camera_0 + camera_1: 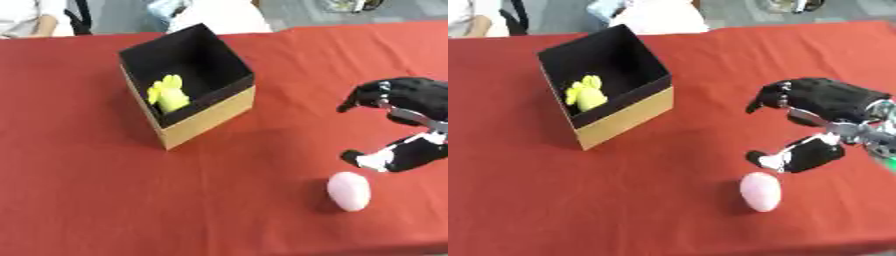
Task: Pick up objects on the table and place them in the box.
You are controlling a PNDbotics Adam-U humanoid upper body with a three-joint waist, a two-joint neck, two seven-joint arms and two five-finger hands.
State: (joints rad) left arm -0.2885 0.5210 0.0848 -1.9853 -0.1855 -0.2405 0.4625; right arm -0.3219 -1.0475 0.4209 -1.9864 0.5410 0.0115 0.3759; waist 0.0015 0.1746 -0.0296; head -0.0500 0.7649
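A pink egg-shaped object [349,190] lies on the red table near the front right. My right hand [815,120] comes in from the right and hovers just above and behind it, fingers and thumb spread apart with nothing between them. A cardboard box [210,112] with a black inside stands at the back left centre. A yellow object [168,93] lies inside it against the left wall. My left hand does not show.
The red cloth [96,190] covers the whole table. People sit behind the far edge [219,17], away from the things.
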